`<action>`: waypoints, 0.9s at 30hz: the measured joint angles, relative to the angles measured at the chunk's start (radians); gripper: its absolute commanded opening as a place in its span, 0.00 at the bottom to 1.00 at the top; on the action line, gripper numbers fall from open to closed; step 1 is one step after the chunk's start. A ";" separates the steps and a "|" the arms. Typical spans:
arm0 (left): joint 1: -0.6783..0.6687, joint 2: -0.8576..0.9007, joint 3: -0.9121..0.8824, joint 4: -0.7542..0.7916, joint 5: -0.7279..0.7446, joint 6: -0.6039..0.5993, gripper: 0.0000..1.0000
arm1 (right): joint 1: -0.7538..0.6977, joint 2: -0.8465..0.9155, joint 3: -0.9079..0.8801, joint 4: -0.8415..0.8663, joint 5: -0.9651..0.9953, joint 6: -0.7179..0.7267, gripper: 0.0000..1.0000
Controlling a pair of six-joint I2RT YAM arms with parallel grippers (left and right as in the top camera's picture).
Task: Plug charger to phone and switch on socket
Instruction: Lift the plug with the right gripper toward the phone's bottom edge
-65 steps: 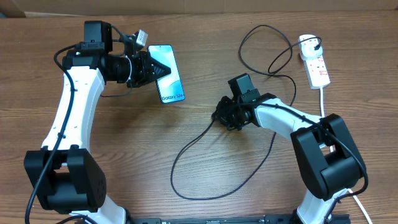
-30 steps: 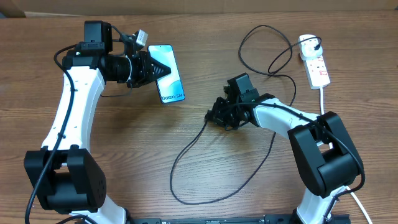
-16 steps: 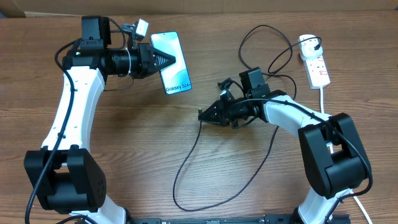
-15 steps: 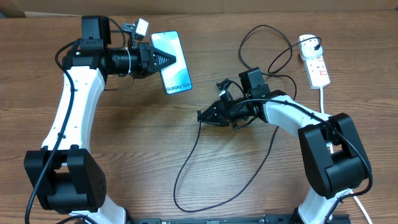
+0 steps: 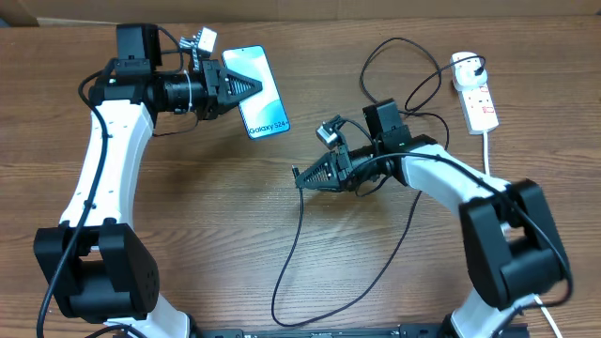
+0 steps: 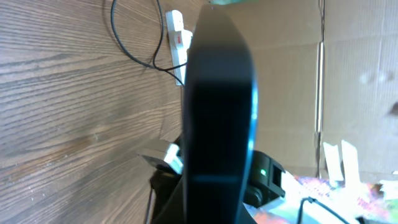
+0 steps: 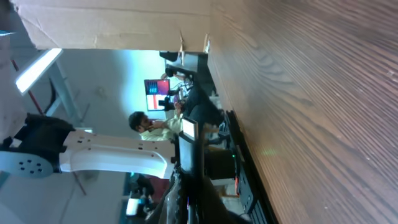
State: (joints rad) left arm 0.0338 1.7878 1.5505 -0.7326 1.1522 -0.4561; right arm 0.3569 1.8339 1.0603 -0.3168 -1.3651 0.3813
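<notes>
2 grips set: left gripper [image 5: 252, 86] clamped on phone [image 5: 268, 105], right gripper [image 5: 301, 176] pinching charger [image 5: 299, 235] tip, well apart. Any tilt and the plug could miss the port. Far right sits the socket [image 5: 481, 105].

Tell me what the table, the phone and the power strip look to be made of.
The table looks like wood or wood-look laminate, matt, with brown grain lines. The phone has a smooth, probably glass front showing light blue; its frame is unclear. The power strip looks like smooth white moulded plastic with red markings.
</notes>
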 measured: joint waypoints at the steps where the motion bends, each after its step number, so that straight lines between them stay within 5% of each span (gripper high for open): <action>1: 0.000 0.000 0.000 0.000 0.000 -0.010 0.04 | 0.001 -0.019 0.000 -0.009 0.012 -0.001 0.04; 9: 0.001 0.000 0.000 0.000 0.032 -0.051 0.04 | 0.071 -0.220 0.002 -0.105 0.212 -0.011 0.04; 27: 0.001 0.000 0.000 -0.055 0.045 -0.051 0.04 | 0.134 -0.318 0.004 -0.103 0.362 -0.011 0.04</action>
State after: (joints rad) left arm 0.0345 1.7878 1.5505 -0.7872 1.1973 -0.5068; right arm 0.4908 1.5158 1.0645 -0.4194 -1.0027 0.3702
